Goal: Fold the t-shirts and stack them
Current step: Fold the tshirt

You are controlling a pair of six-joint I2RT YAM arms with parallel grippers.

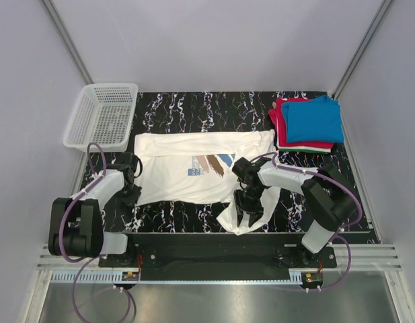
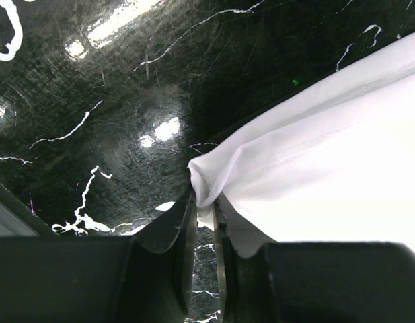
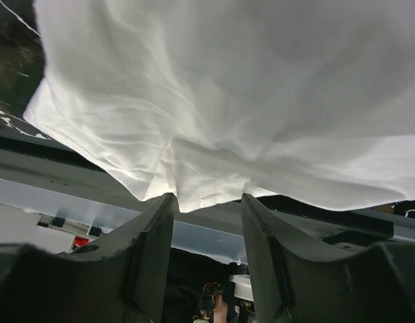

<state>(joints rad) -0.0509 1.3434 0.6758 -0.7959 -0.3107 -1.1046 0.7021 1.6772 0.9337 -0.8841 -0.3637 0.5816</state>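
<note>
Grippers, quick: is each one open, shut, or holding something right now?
Left gripper: jaws closed on a folded edge of the white t-shirt.
Right gripper: jaws still part open, closing on a bunched part of the same shirt.

- Robot lab, boxed-in test cell.
- Plain white walls (image 1: 214, 40) on three sides, with metal struts (image 1: 64, 40) in the far corners.
- Left arm (image 1: 105, 187) and right arm (image 1: 288, 178) are bolted at the near edge, by a slotted rail (image 1: 214, 277).
- Purple cables (image 1: 90, 156) run exposed along the arms.
- Black marble-print surface (image 1: 207, 108) holds staged props: mesh basket (image 1: 76, 128), white tee (image 1: 187, 151) spread flat, folded stack (image 1: 315, 118).
</note>
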